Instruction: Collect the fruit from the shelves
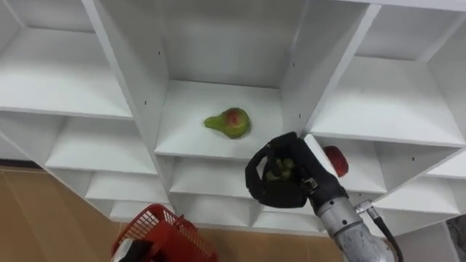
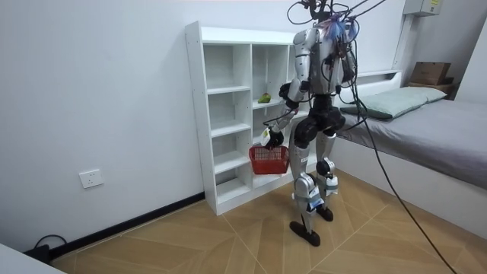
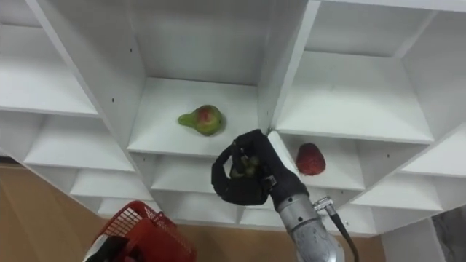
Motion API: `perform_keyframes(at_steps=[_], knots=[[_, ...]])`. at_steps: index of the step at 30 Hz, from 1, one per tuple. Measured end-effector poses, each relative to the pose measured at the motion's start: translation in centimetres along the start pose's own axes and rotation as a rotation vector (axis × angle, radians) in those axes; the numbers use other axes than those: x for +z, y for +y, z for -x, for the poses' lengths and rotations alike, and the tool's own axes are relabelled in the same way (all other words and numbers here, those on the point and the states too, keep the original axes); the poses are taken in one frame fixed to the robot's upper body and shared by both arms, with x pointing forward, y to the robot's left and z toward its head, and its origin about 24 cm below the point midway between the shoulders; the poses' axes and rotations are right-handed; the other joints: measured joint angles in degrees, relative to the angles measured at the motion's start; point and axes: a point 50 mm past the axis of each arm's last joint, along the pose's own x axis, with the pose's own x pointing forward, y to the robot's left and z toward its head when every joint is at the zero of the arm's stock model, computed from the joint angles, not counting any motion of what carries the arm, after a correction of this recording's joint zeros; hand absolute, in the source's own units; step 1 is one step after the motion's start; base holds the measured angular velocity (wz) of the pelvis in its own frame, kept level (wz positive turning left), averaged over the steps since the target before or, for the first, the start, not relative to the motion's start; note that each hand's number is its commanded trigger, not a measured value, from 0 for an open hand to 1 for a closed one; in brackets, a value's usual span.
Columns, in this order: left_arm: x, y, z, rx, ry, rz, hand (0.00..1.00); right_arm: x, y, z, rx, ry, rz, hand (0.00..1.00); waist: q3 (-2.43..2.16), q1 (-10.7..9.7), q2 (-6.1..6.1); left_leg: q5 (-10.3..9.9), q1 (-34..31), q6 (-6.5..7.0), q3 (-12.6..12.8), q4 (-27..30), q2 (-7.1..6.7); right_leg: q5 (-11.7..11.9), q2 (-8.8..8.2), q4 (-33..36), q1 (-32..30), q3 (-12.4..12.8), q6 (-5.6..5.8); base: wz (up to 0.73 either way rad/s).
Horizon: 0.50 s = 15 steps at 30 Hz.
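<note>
The robot stands close against the white shelf unit [image 2: 221, 114], its right arm raised toward the middle compartments. In the eye views its right hand [image 1: 263, 191] sits at centre frame, in front of the shelf edge, fingers clenched round a small greenish fruit [image 1: 279, 169] that peeks out between them. From where I stand the grip looks snug and cupped, probably so a round thing does not roll out on the way down.

A green pear [image 1: 229, 122] with a red blush lies on its side, just above and left of the hand, in the middle compartment. A red fruit [image 3: 311, 159] rests one compartment to the right and lower, partly hidden behind the right hand in the left eye view.

The red basket [image 1: 164, 233] shows at the lower left corner of the eye views. In the room view it hangs below the left hand [image 2: 269, 138], held low beside the shelves. I take that hand to be closed on the handle, since the basket swings free of the floor. Kept there, it is presumably ready under the shelf for the fruit now in hand.
</note>
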Motion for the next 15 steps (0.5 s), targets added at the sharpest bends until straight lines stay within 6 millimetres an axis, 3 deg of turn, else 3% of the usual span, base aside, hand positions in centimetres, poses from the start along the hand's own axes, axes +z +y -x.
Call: perform_keyframes(at_steps=[8, 15], knots=[[1.0, 0.1, -0.3, -0.029, -0.036, 0.085, 1.00, -0.8, 2.1, -1.1, 0.109, 0.023, -0.032, 1.00, 0.06, 1.68, -1.38, 0.02, -0.38, -0.02, -0.36, -0.17, -0.03, 0.01, -0.02, -0.90, 0.12, -0.31, 0.01, 0.02], [2.6, -0.3, -0.4, -0.078, -0.103, 0.117, 1.00, -2.1, 2.2, -1.4, 0.113, 0.082, -0.030, 1.00, 0.15, 2.21, -2.23, 0.13, -0.96, -0.16, -1.58, 0.06, -0.06, 0.01, -0.22, -0.94, 0.23, -1.74, 0.00, 0.09]])
